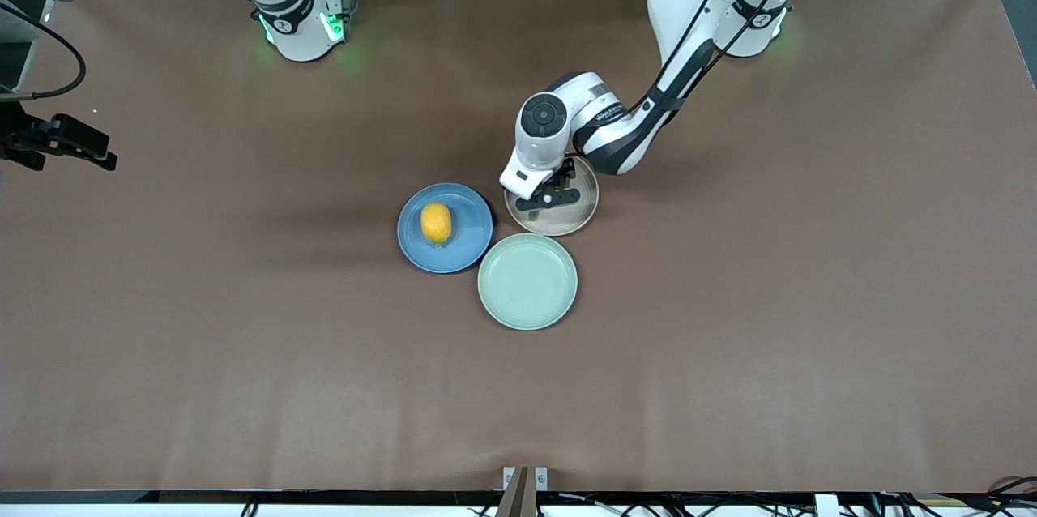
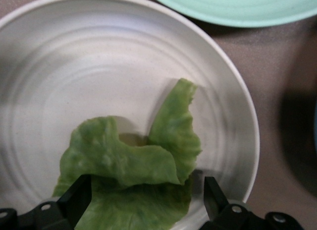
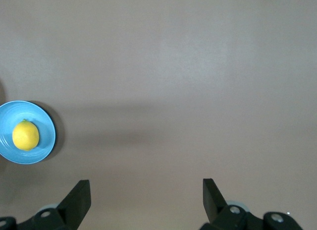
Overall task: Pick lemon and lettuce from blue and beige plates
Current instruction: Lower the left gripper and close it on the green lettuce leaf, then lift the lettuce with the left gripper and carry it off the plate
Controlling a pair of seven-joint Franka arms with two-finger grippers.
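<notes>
Fingers (image 2: pixel 79 198) of left gripper (image 2: pixel 143 200) spreading around crinkled green lettuce leaf (image 2: pixel 133 175) on beige plate (image 2: pixel 99 66); looking limp, light, not yet pinching thick fold. Right gripper (image 3: pixel 146 198) waiting, fingers spread.

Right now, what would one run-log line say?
left gripper: open, straddling lettuce | right gripper: open, waiting | lemon: on blue plate

Three plates cluster mid-table: blue plate (image 1: pixel 445 227), beige plate (image 1: pixel 552 198) and mint-green plate (image 1: pixel 527 281), rims touching or nearly so, leaving no passage between them. The left gripper (image 1: pixel 548 198) is low over the beige plate, jaws spread either side of the lettuce (image 2: pixel 133 175), blocking approach there. The lemon (image 1: pixel 436 223) is unobstructed from above. The surrounding table (image 1: pixel 770 298) is bare. The right gripper (image 3: pixel 146 200) waits high, jaws apart.
</notes>
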